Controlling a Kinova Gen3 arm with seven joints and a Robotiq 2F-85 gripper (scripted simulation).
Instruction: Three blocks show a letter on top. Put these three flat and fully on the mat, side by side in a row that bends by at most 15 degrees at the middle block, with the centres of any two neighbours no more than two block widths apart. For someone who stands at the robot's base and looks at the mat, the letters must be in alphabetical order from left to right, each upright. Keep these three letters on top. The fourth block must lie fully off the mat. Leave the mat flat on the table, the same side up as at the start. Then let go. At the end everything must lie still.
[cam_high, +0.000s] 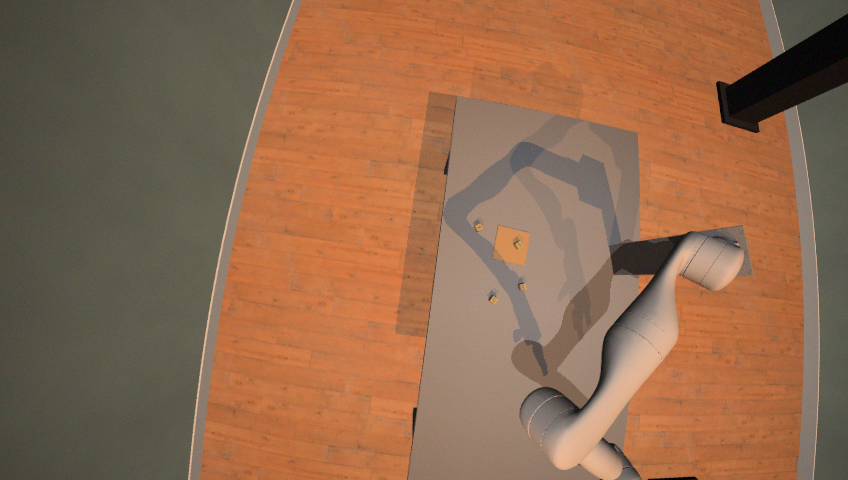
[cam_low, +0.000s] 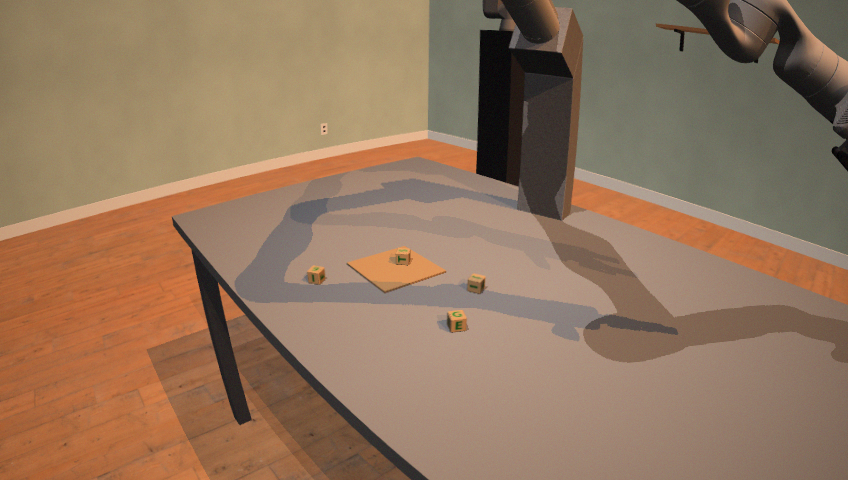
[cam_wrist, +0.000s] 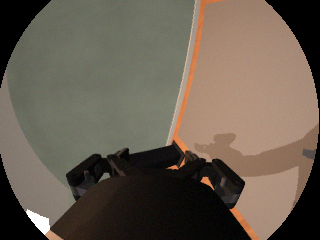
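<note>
From above, the fingers are out of the picture beyond the bottom border, where the arm (cam_high: 642, 333) (cam_low: 812, 71) runs off. The bench (cam_high: 470, 380) (cam_low: 535, 392) (cam_wrist: 255, 75) has its long edge on the side away from the robot's base, with wooden floor past it. The mat (cam_high: 504, 249) (cam_low: 386, 273) lies well away from the fingers, inside the bench edges. Two blocks, the G block (cam_high: 493, 299) (cam_low: 457, 321) and a second block (cam_high: 522, 286) (cam_low: 476, 283), sit off the mat on its side nearer the fingers; a third block (cam_high: 478, 227) (cam_low: 315, 274) sits off its farther side. A fourth block (cam_high: 517, 243) (cam_low: 402, 256) rests on the mat, with bare mat around it.

In the exterior view, the fingers (cam_low: 840, 151) are cut off by the right border, raised and well apart from every block. The mat is flat, thin and orange-tan. The blocks are pale wooden cubes with green markings; the G block shows G on top and E on a side, and the mat's block shows T on a side. The other top letters are too small to read surely.

In the wrist view, the fingers are spread wide with nothing held. Bench surface and its edge show to their right in the picture.
</note>
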